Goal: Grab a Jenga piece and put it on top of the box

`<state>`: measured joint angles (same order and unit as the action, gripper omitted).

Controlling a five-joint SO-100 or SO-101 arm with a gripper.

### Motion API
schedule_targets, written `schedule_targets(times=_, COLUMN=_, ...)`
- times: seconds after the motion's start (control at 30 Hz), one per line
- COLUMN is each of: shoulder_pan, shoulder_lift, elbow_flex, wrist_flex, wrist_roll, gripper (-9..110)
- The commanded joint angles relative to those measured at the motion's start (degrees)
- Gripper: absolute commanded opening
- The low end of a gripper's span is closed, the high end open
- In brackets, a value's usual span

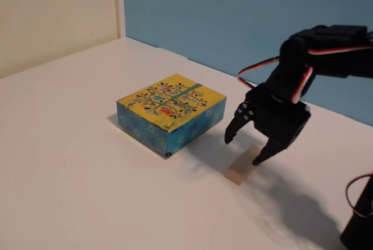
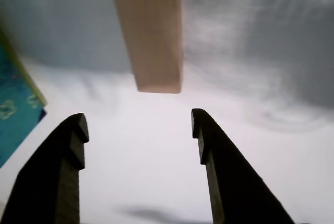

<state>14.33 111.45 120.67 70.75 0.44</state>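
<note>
Gripper [image 1: 249,149]: jaws spread wide, empty, poised just above the block.
Jenga piece [image 1: 243,165]: plain pale-tan wooden bar, flat on the white table [image 1: 70,162], right of the box.
Box [image 1: 171,113]: yellow floral top, blue sides.

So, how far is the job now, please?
Nothing is finished yet: the box has a bare top. In hand is the approach: the gripper hangs open over the Jenga piece, which lies flat on the table. Closing on it, lifting and placing are all left.
</note>
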Motion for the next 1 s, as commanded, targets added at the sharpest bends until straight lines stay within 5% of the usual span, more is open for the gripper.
schedule_targets(times=0.0, shoulder_pan=0.70, shoulder_lift=-0.79, elbow_flex=-2.20, wrist_flex=-0.53, wrist_roll=-0.53, gripper=24)
schedule_targets(times=0.97, shoulder_pan=2.55, shoulder_lift=-12.92, elbow_flex=-2.20, wrist_flex=-3.96, wrist_roll=-2.55, gripper=20)
